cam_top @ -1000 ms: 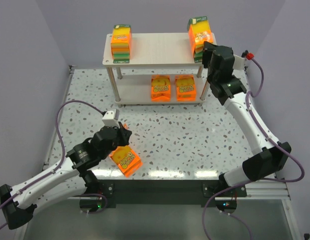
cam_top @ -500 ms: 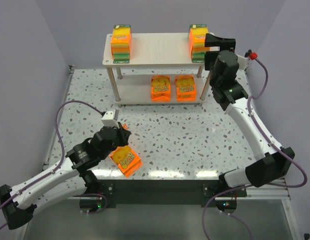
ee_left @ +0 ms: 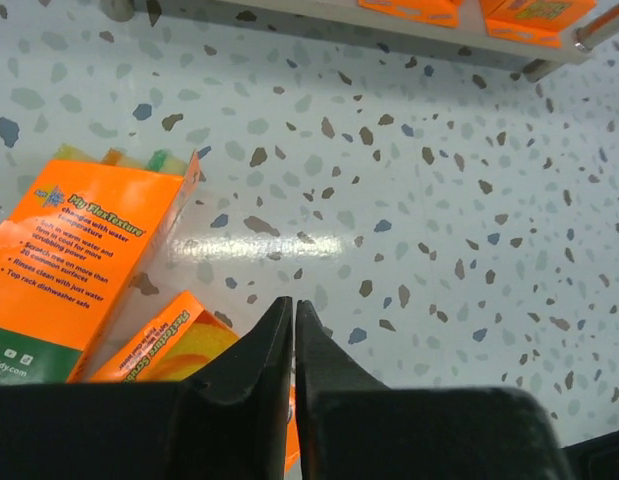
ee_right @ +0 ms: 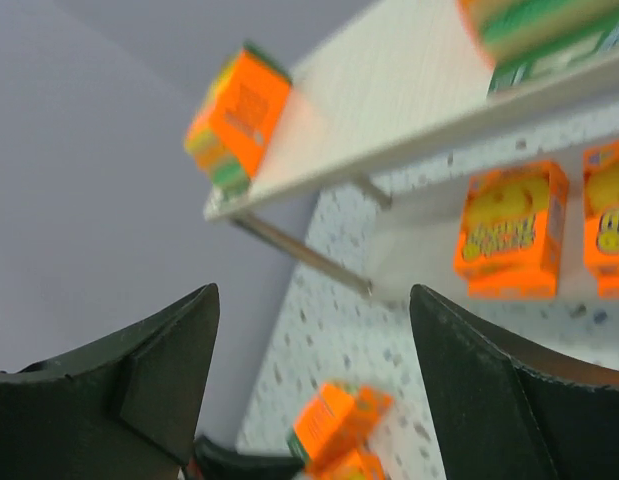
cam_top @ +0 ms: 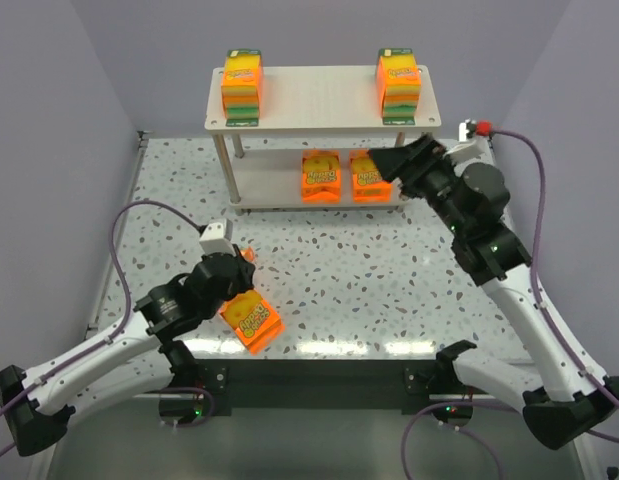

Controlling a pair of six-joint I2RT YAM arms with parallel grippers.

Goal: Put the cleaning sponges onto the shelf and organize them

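Top cam: shelf (cam_top: 319, 95) sat at far side of worktop (cam_top: 389, 270) w/ 4 packs on it: top-left pack (cam_top: 242, 85) and top-right pack (cam_top: 399, 85) upright at the board's ends, lower pair (cam_top: 344, 177) side by side below. Only one loose pack (cam_top: 251, 318) was clear, beside the left arm; a 2nd was mostly hidden under the wrist.

Left wrist cam got both: flat pack (ee_left: 79, 270) w/ printed text up, and tilted pack (ee_left: 164, 350) poking out just beside the left fingers (ee_left: 259, 360), which were clenched, nothing between.

Right wrist cam (blurry) saw the shelf from above and to the side; right fingers (ee_right: 159, 370) were spread wide, empty.

Shelf: pale wood-grain rect boards, thin round legs. Worktop: glossy speckled stone-look w/ glare. Packs: boxy, bright orange. Fingers: black tapered wedges.
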